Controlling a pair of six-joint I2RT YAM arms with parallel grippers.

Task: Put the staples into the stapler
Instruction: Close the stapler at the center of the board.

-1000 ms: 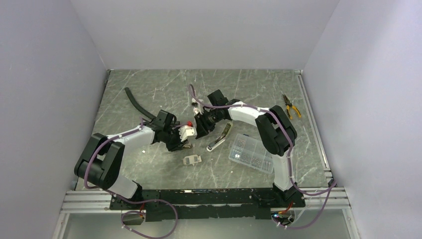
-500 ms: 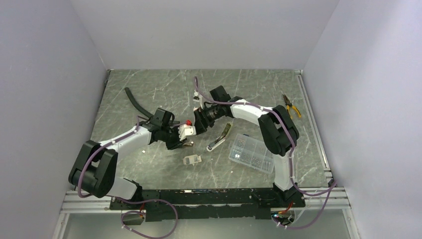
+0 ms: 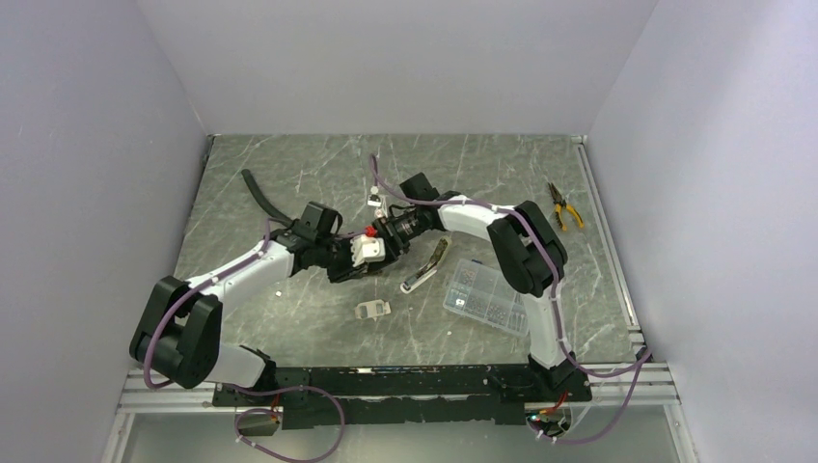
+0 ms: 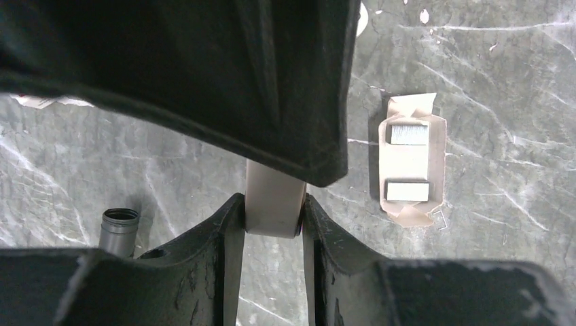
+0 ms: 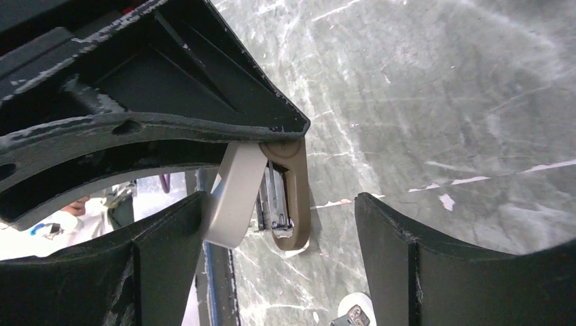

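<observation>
Your left claw (image 4: 274, 207) clamps the stapler (image 5: 289, 197) by its pale base | your right claw (image 5: 280, 204) gapes wide, stapler between its fingers, touching one.

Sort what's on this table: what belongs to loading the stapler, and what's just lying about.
For the job:
stapler, clamped in the left gripper
paper card holding two staple strips

Lying about:
clear compartment box
pliers
black hose
</observation>
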